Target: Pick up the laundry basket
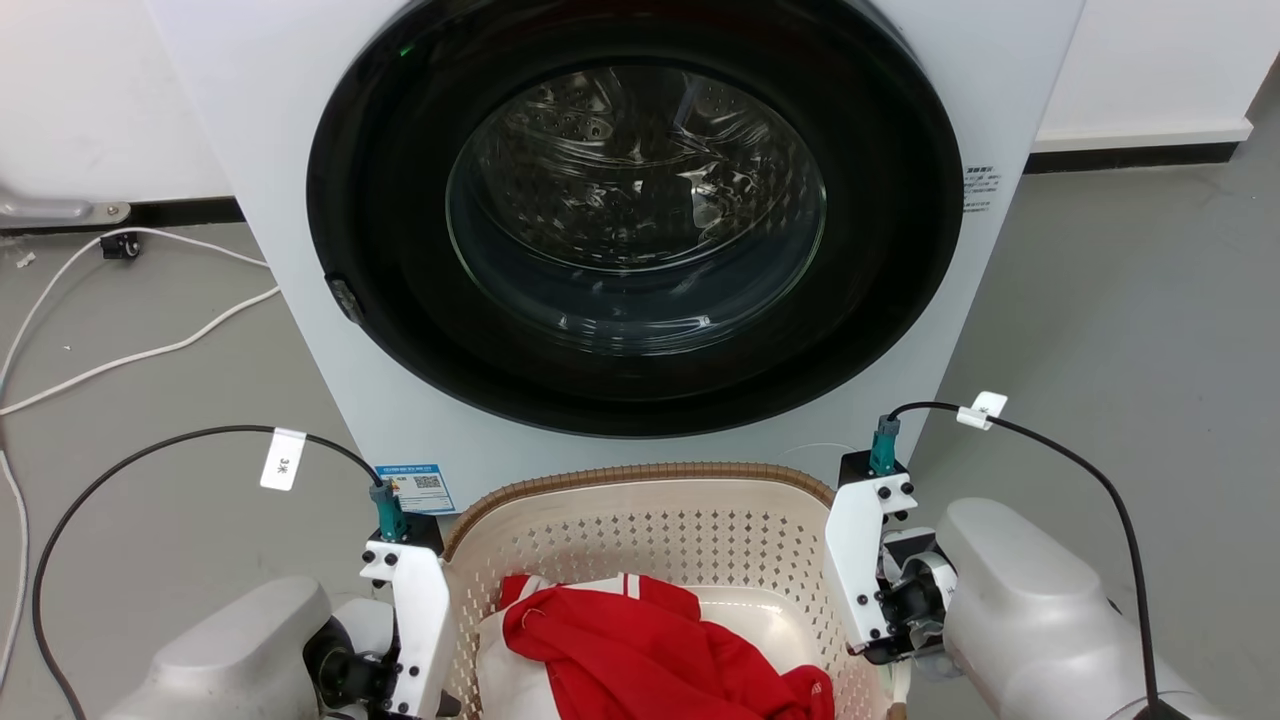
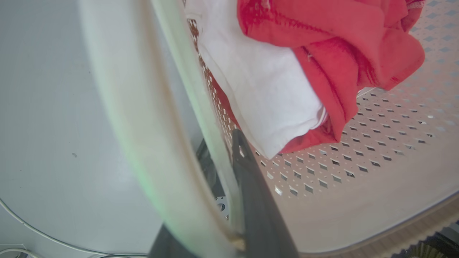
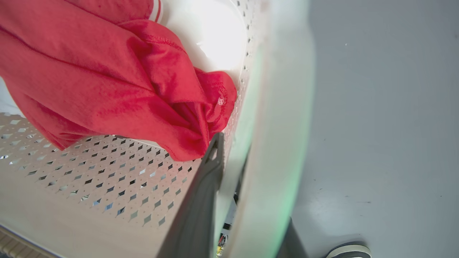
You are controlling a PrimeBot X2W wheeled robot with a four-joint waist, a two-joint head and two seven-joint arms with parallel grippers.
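Straddling the laundry basket [image 1: 640, 475] from both sides, the 2 arms sit at its L and R side walls. The basket is just in front of the washing machine [image 1: 640, 220], below the round door, on or just over the grey floor [image 1: 1130, 300]; can't tell which.

L wrist view: left gripper [image 2: 220, 139] has 1 dark finger inside the perforated wall and 1 outside, pinching the wall btw them, w/ the pale handle a blur close to the lens. R wrist view: right gripper [image 3: 231, 150] does the same on the opposite wall, 1 finger each side, pressed onto it.

Inside the basket lies a red garment [image 1: 650, 650] on top of a white garment [image 1: 500, 660]. The red cloth nearly touches the right gripper's inner finger. White cable [image 1: 150, 350] trails over the floor left of the machine.
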